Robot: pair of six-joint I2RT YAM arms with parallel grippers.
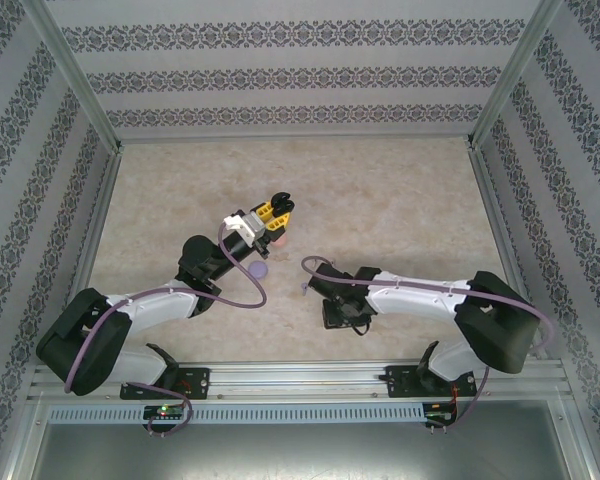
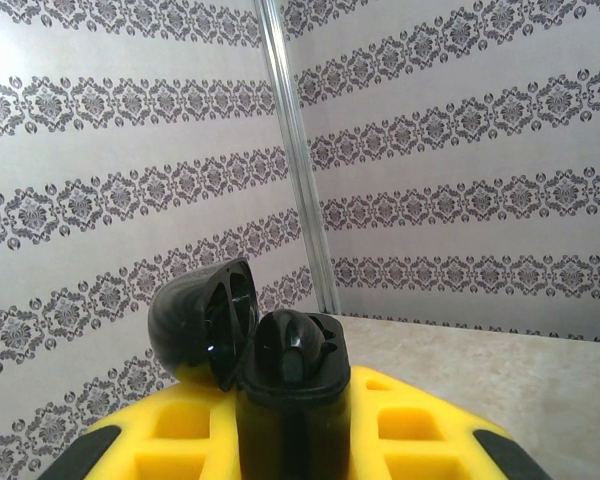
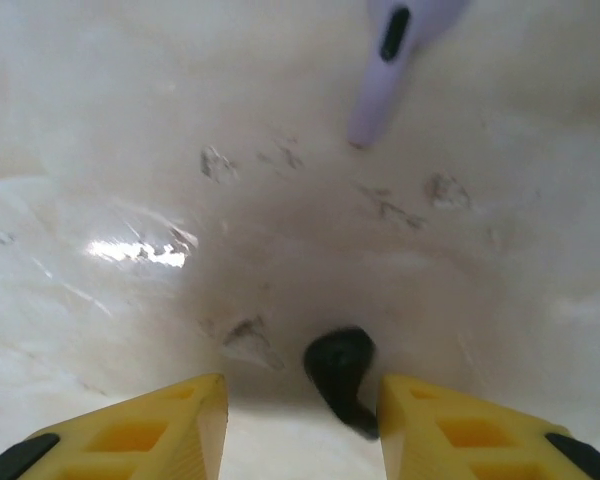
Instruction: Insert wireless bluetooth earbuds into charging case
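Right gripper (image 3: pixel 302 400), jaws parted, straddles a tiny black stemmed earbud (image 3: pixel 340 375), probably slippery, so pinch its bulb; left gripper (image 2: pixel 295 445) clamps the glossy black case (image 2: pixel 292 365).

We are seeing the black charging case (image 2: pixel 280 370) at lower centre of the left wrist view shining as smooth, glossy plastic, and the post (image 2: pixel 296 150) above it is glinting like metal. In the right wrist view the yellow fingers (image 3: pixel 140 430) along the bottom are looking like matt plastic. The table (image 3: pixel 130 200) is gleaming like polished stone. The lilac earbud (image 3: pixel 380 90) at the top and the black earbud (image 3: pixel 338 365) are showing smooth plastic.
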